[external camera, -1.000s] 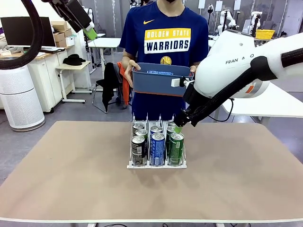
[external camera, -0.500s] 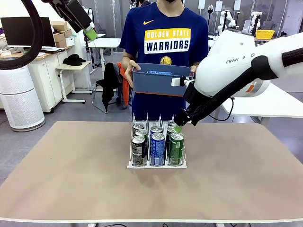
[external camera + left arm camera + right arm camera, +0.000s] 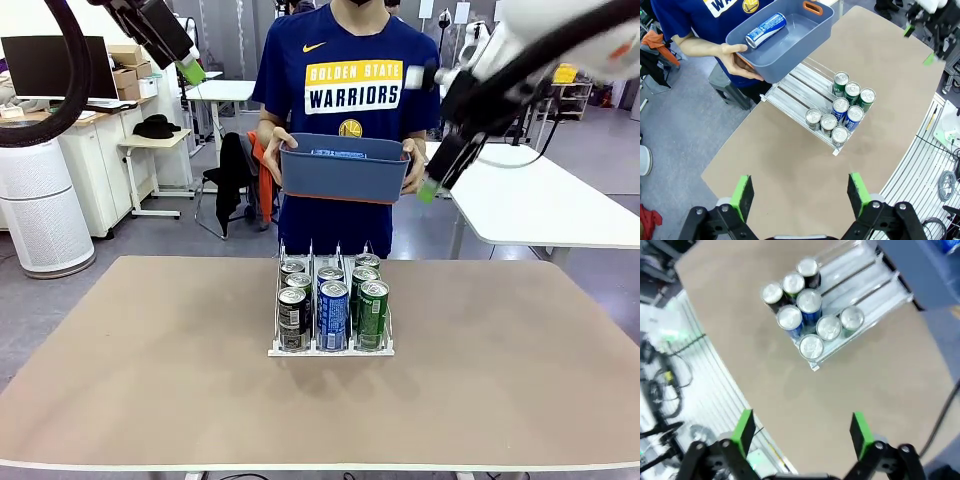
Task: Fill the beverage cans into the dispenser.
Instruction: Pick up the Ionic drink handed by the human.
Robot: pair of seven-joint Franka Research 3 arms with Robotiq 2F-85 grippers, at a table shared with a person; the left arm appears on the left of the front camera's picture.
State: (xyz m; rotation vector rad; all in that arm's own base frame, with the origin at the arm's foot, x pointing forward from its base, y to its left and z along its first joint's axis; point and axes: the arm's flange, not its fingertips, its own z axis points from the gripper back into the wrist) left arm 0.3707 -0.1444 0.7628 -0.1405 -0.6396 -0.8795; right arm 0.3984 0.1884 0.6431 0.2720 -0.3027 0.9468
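On the table [image 3: 150, 380] at its middle sits the dispenser [image 3: 330, 349]. Behind it a person [image 3: 345, 60] grips a blue bin [image 3: 340, 175] in both hands [image 3: 274, 143], with one blue-and-white can [image 3: 765, 30] lying inside. High above the dispenser, the left gripper [image 3: 800, 182] and right gripper [image 3: 800, 422] hang spread wide and empty. Eight beverage cans [image 3: 332, 312] stand upright at the dispenser's near end.

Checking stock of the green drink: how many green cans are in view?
3 green cans, all in the dispenser's right lane: front, middle, back. None looks hidden.
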